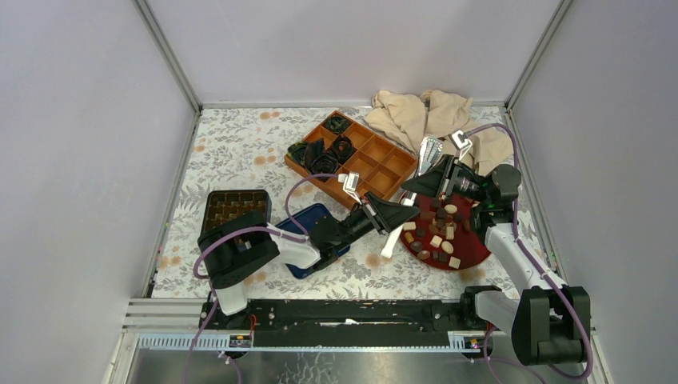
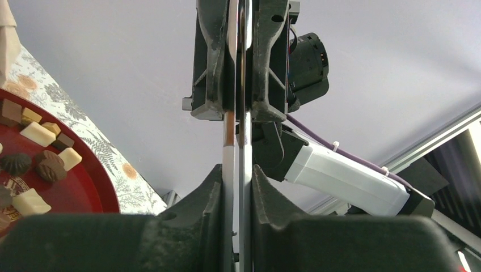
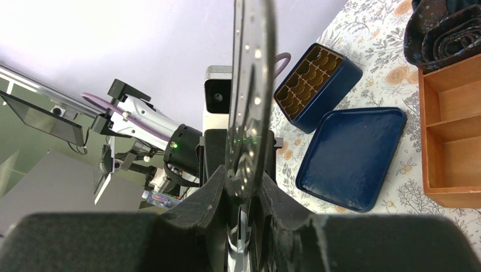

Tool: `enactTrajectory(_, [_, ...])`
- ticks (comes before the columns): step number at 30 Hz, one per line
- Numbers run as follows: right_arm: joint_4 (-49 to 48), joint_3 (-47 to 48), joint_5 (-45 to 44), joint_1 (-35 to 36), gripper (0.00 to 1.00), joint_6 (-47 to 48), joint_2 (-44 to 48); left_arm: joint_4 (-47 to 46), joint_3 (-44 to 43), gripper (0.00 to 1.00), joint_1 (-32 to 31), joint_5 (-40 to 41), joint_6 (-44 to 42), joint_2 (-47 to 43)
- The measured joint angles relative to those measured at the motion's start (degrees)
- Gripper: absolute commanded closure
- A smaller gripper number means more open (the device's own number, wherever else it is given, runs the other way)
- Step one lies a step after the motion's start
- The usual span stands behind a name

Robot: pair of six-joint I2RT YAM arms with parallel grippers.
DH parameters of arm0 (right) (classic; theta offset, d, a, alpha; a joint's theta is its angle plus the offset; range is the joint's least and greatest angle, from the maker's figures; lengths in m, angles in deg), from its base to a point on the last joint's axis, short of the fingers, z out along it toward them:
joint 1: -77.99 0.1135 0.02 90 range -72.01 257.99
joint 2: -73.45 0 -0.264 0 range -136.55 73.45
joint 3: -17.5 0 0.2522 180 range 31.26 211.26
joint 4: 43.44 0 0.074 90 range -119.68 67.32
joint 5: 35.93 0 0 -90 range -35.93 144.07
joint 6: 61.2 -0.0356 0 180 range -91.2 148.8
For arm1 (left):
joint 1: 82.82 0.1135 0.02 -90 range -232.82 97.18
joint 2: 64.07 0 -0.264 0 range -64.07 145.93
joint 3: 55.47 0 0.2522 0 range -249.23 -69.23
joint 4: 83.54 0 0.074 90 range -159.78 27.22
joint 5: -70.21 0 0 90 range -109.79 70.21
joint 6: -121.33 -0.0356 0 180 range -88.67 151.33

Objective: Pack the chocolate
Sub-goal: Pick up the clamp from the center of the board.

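Currently, left pincer (image 2: 237, 181): pressed together on a thin white-handled utensil (image 1: 392, 244), which its wrist view shows edge-on.
Right pincer (image 3: 245, 182): pinching the same utensil, a silver slotted spatula; in the top view its blade points to 12 o'clock, away from the plate.
Utensil axis: roughly 1 to 7 o'clock, with the free end just beside the plate's rim.
Chocolate (image 1: 436, 240): dark, mid-brown and cream pieces lying loose on a red plate (image 1: 473, 253), at 4 o'clock from the left pincer and 5 o'clock from the right.
Nearer arm: both look close; the right hangs over the plate's far rim and the left sits at its 9 o'clock edge.
Blue tin (image 1: 234, 210): open on the surface with an empty brown moulded insert, at 9 o'clock from the left pincer and well apart, with its lid (image 3: 351, 153) between them.
Wooden compartment tray (image 1: 382, 164): at 11 o'clock, with rolled-up black fabric at its far end.
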Motion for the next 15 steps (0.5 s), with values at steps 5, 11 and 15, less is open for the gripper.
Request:
enactTrajectory(5, [0.0, 0.0, 0.0, -0.1, 0.83, -0.2, 0.0, 0.0, 0.0, 0.94, 0.0, 0.0, -0.5, 0.0])
enactTrajectory(11, [0.0, 0.0, 0.0, -0.1, 0.5, -0.1, 0.0, 0.0, 0.0, 0.91, 0.0, 0.0, -0.7, 0.0])
enactTrajectory(15, [0.3, 0.0, 0.1, -0.3, 0.1, 1.5, 0.0, -0.4, 0.0, 0.8, 0.0, 0.0, -0.7, 0.0])
